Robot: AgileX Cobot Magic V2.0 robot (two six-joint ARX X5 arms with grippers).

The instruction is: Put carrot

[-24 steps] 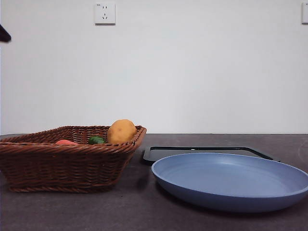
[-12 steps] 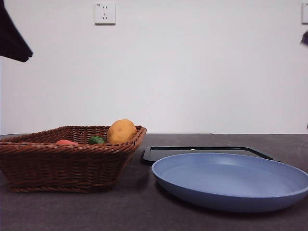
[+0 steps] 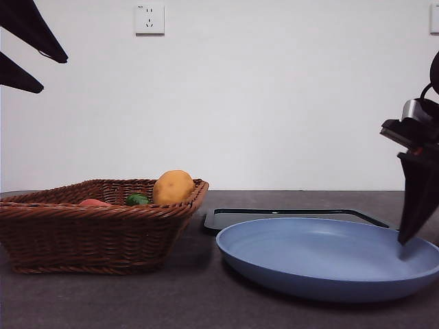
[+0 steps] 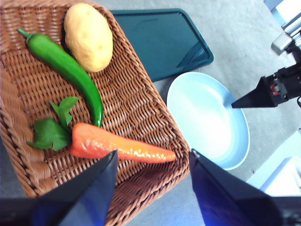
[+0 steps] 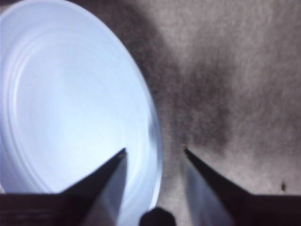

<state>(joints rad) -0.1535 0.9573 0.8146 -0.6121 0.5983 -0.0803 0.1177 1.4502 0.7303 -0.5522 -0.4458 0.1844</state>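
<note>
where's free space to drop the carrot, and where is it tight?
Free: the blue plate holds nothing, though the right gripper, jaws open, straddles its rim. The dark tray between plate and basket is also bare. Crowded: the basket, where carrot, green pepper and potato lie under the open left gripper.

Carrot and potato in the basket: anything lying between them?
Yes. In the left wrist view a green pepper lies between the carrot and the potato, on the basket floor.
</note>
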